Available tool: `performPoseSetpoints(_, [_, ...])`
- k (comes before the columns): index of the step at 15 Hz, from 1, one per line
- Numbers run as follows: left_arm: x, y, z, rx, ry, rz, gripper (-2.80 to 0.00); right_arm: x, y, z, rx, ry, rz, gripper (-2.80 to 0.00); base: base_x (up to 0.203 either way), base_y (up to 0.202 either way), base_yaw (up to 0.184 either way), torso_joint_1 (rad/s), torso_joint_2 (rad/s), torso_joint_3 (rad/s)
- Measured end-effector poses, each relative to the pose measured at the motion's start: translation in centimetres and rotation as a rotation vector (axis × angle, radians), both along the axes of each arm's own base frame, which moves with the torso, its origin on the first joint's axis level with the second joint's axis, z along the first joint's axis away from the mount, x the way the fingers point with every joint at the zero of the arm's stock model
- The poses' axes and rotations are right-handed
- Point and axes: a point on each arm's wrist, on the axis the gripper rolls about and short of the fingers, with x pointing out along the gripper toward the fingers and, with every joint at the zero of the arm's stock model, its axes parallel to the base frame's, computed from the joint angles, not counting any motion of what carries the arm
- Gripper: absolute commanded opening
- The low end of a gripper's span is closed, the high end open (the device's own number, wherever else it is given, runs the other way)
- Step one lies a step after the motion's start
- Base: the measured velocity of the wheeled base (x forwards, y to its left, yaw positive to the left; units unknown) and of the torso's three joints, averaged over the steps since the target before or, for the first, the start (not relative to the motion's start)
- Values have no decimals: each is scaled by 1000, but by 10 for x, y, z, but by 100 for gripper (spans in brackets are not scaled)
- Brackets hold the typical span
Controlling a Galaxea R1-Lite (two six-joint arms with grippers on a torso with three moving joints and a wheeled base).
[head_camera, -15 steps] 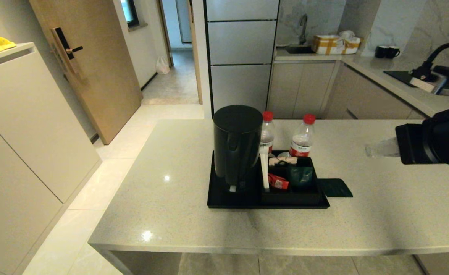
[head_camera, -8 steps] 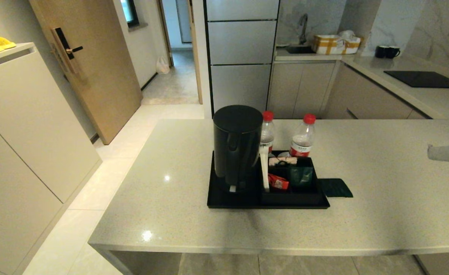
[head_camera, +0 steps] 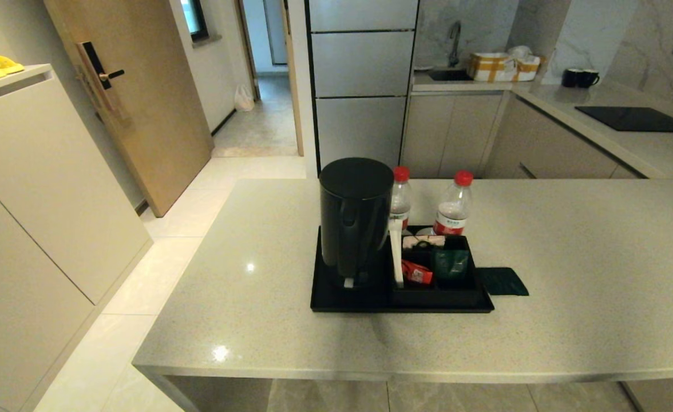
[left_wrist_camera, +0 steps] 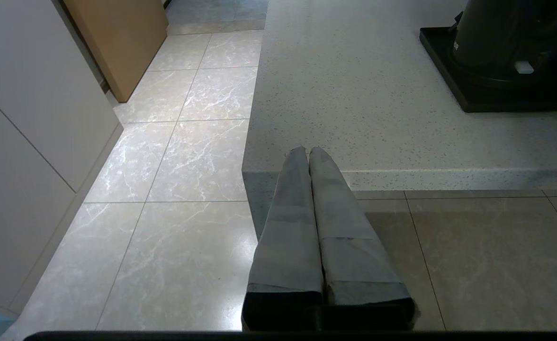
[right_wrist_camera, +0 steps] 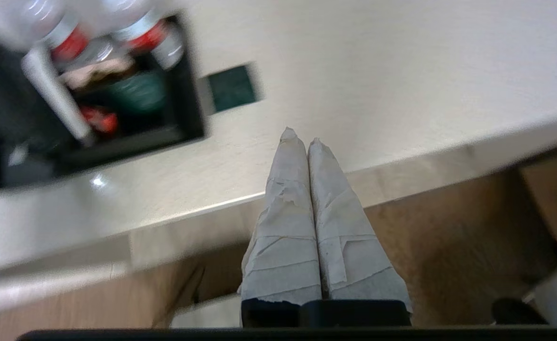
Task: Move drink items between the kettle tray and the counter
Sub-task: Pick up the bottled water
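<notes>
The black kettle tray lies mid-counter. On it stands the tall black kettle. Two red-capped water bottles stand at the tray's far edge, behind the box of sachet compartments. A flat dark green sachet rests on the counter just right of the tray. Neither arm shows in the head view. My left gripper is shut and empty below the counter's near left corner. My right gripper is shut and empty over the counter's front edge, with the green sachet beyond it.
A farther worktop with a black hob, two dark mugs and a sink lies at the back right. Tiled floor, a cabinet and a wooden door are to the left.
My right arm has withdrawn from over the counter's right side, leaving the head view entirely. The kettle, bottles and sachet have not moved.
</notes>
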Motion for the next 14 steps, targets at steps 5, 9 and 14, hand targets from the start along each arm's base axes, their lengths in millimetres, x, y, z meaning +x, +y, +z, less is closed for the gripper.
performPoseSetpoints(5, [0, 0, 0, 0, 0, 0, -280, -53, -14, -11, 13, -24, -108, -280, 0, 0, 0, 0, 0, 0])
performPoseSetpoints(9, [0, 0, 0, 0, 0, 0, -280, -74, -15, -17, 35, -76, -192, -280, 0, 0, 0, 0, 0, 0])
performPoseSetpoints(14, [0, 0, 0, 0, 0, 0, -280, -96, -6, -3, 109, -81, -9, -280, 0, 0, 0, 0, 0, 0])
